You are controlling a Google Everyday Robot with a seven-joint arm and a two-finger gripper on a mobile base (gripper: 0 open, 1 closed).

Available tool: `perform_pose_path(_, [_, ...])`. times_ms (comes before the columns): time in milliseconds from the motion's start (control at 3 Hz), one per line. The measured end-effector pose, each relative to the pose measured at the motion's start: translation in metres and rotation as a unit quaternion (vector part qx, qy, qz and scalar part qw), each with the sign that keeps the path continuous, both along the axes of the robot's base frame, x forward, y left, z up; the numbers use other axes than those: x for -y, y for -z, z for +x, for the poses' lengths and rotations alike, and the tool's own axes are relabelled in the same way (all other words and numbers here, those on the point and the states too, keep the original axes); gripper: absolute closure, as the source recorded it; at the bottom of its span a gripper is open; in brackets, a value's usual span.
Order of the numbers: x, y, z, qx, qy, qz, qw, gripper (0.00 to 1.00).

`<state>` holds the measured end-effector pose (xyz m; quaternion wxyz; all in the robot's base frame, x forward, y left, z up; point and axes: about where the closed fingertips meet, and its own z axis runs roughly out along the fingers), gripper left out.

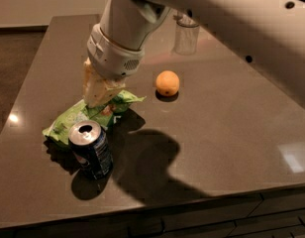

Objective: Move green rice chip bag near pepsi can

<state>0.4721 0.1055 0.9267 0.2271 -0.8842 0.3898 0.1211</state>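
The green rice chip bag (76, 122) lies crumpled on the dark table (231, 133), left of centre. The pepsi can (91, 150) stands upright right in front of it, touching or nearly touching its front edge. My gripper (97, 97) comes down from the big white arm onto the bag's right part, behind the can. Its pale fingers (93, 83) are about half open on the bag's crinkled top. The part of the bag under the gripper is hidden.
An orange (167, 83) sits on the table right of the gripper. A clear glass tumbler (186, 36) stands further back. The table's front edge runs just below the can, and its left edge is close to the bag.
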Motion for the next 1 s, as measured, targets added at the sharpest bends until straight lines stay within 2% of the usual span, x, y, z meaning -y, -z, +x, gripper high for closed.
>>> perform_pose_path(667, [-0.0025, -0.0003, -0.0017, 0.001, -0.002, 0.0, 1.0, 0.05])
perform_pose_path(1000, [-0.0033, -0.0004, -0.0022, 0.002, -0.003, 0.0, 1.0, 0.0])
